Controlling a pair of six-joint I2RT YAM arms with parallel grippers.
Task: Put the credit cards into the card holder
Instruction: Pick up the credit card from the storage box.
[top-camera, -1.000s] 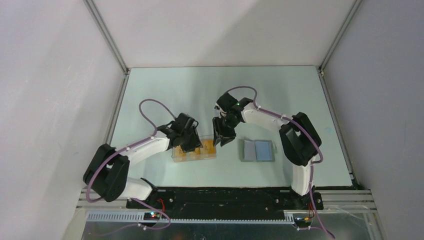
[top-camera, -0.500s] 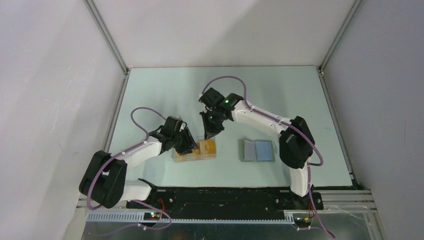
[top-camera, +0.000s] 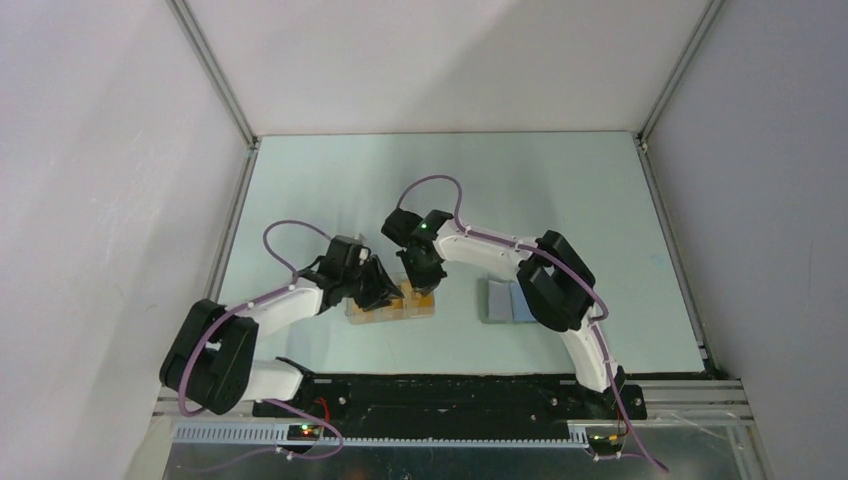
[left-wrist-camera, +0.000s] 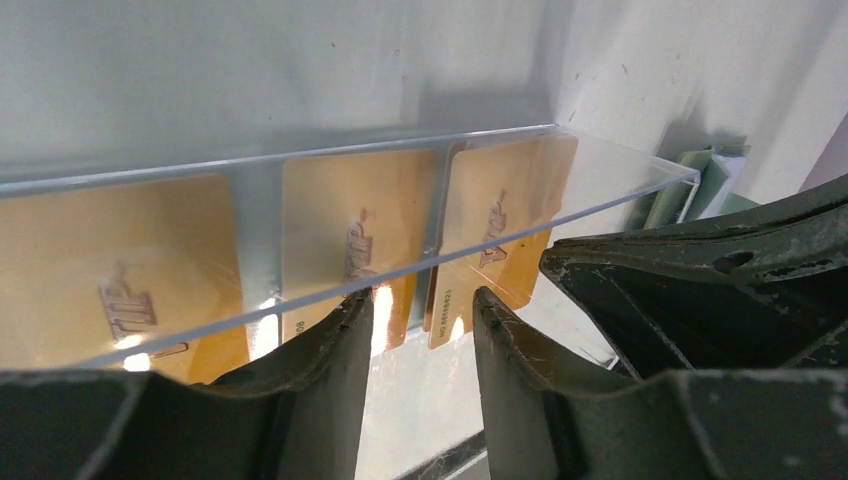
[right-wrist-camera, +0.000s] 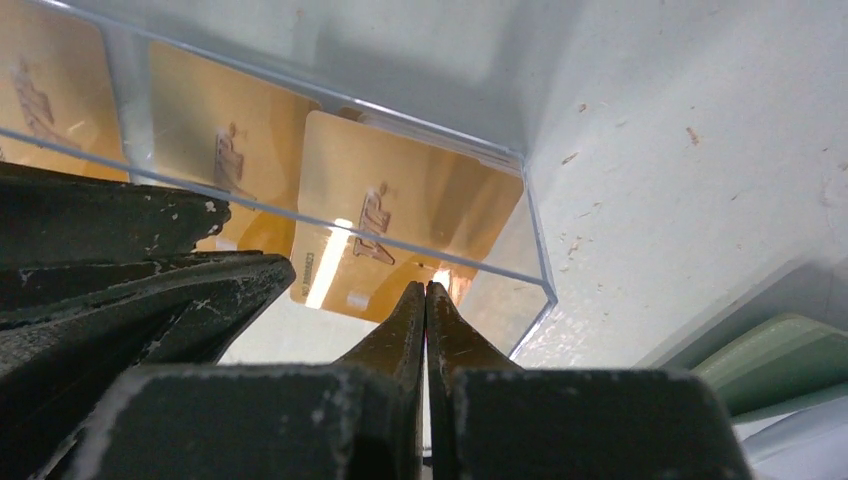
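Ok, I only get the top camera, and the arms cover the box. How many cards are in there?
Observer: The left wrist camera shows three orange cards side by side in the clear box.
Kid: Is the right claw open?
Observer: No. The right gripper is shut tight, with its tips by the card at the box's right end. I can't tell if it pinches that card.
Kid: And the left one?
Observer: The left gripper is open, with its fingers apart at the box's near wall.
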